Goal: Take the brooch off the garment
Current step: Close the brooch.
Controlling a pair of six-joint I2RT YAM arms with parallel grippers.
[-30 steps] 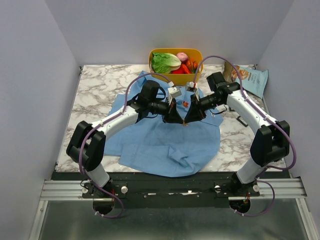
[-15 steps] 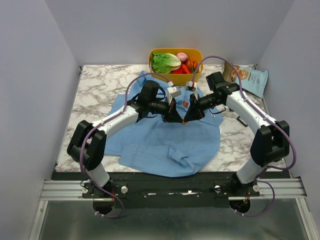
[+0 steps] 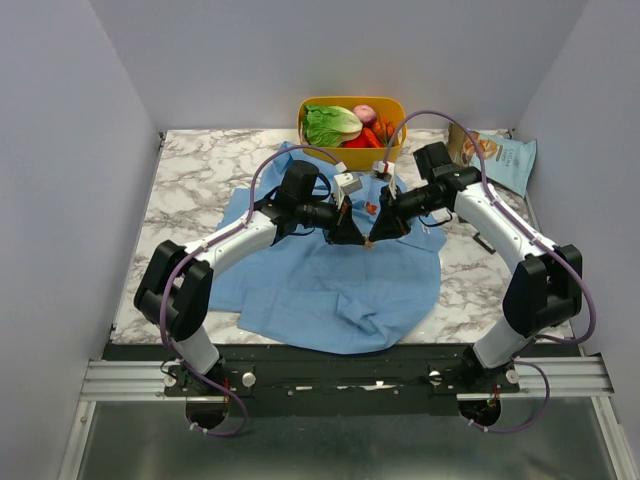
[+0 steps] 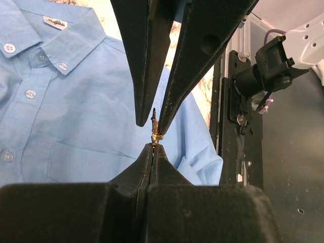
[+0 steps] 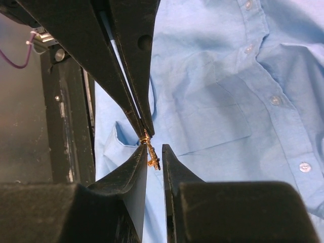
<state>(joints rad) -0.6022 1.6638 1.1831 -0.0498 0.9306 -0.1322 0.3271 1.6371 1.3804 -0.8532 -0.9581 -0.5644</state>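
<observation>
A large light-blue button-up shirt of thin cloth lies spread front-up across the middle of the table. Its collar is at the right side, one sleeve is rumpled toward the near edge, its buttons are done up and its chest pocket shows. A tiny pale orange-tan brooch, thin and elongated, is held off the cloth above the shirt's middle. One end is pinched in the closed left gripper, and the other sits in the narrow gap of the right gripper.

Marbled white tabletop, plain lavender-grey walls, soft even light
</observation>
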